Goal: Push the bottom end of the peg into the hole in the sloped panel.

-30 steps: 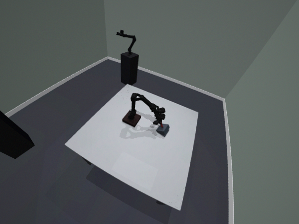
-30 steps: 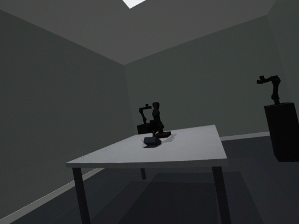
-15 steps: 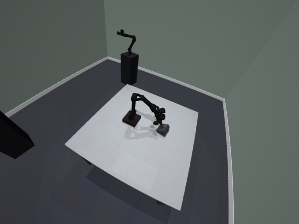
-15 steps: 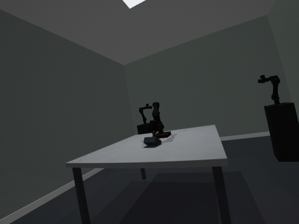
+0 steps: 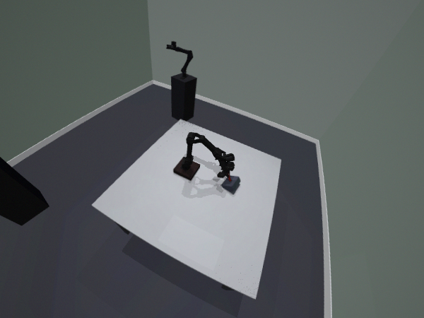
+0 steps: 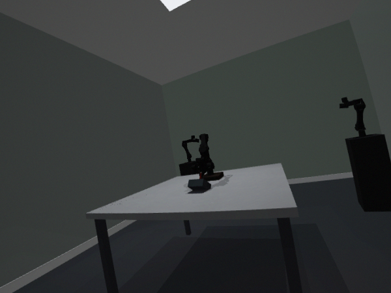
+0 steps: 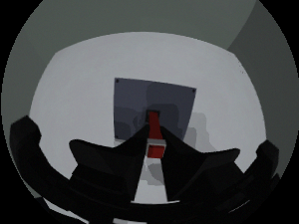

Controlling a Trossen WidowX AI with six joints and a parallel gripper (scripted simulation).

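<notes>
The red peg (image 5: 230,178) (image 6: 201,175) (image 7: 155,126) has flat sides and a light band near its top end. My gripper (image 7: 153,128) is shut on its upper part. The blue-grey sloped panel (image 5: 230,184) (image 6: 197,184) (image 7: 131,96) lies below and ahead of the fingers. In the wrist view the peg's bottom end is at the dark square hole (image 7: 148,115) in the panel's face and covers much of it. Whether the tip is inside the hole, and how deep, I cannot tell. In the top and exterior views a length of red shows between fingers and panel.
The white table (image 5: 191,219) (image 6: 247,192) carries the arm's brown base plate (image 5: 186,169) (image 6: 215,176) behind the panel. Another arm stands on a dark pedestal (image 5: 183,97) beyond the table's far edge. Shadows of the arm fall around the panel.
</notes>
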